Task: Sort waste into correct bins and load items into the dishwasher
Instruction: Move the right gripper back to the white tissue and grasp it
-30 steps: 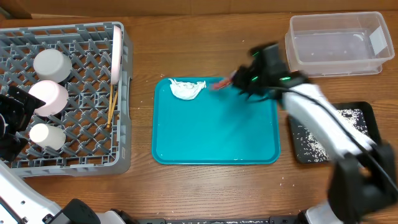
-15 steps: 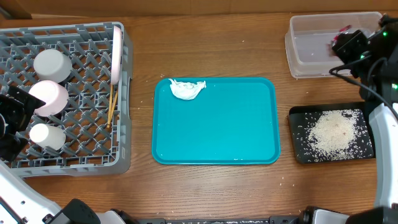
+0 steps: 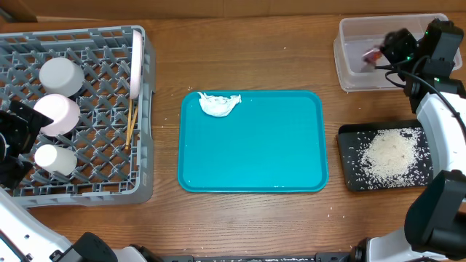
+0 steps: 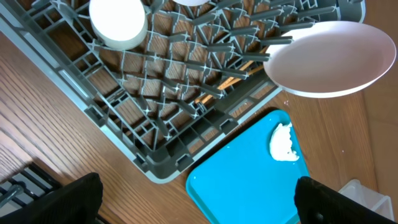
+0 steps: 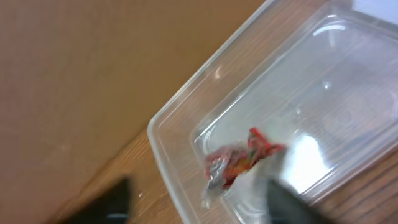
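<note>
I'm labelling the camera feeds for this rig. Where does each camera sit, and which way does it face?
Overhead: above the table, facing down at grey rack, teal tray, clear tub; left arm and right arm at the edges.
Left wrist: over the rack's corner, angled down toward the tray; left gripper's open fingers at the bottom corners.
Right wrist: over the tub, facing the red wrapper; right gripper's blurred fingers below.
Shared: overhead and right wrist both show tub and wrapper.

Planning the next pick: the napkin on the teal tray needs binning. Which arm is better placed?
Probably the right. The right gripper hangs open over the clear tub, where the napkin likely goes. The left gripper sits at the far side of the dish rack, away from that tub.
</note>
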You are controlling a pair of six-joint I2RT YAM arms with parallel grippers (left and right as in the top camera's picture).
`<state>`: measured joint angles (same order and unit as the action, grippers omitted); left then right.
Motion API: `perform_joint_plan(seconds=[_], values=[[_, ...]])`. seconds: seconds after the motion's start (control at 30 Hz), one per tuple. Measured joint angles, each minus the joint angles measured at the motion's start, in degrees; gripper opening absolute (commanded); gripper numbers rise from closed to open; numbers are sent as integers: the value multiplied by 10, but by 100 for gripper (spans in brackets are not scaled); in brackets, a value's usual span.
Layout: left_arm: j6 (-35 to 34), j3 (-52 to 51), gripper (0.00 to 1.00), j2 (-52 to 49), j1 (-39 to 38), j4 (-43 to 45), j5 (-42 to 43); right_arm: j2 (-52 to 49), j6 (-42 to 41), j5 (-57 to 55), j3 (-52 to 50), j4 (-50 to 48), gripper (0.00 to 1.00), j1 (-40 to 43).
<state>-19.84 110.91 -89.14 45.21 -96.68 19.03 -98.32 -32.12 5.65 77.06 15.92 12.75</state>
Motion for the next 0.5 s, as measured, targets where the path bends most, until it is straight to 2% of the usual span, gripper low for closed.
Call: perform_joint_plan(seconds=[0.3,0.5], values=[[0,0,100,0,0,0,0,5,54,123,36,132,88,-21],[0,0,100,0,0,0,0,20,83,173,54,167,88,-164]])
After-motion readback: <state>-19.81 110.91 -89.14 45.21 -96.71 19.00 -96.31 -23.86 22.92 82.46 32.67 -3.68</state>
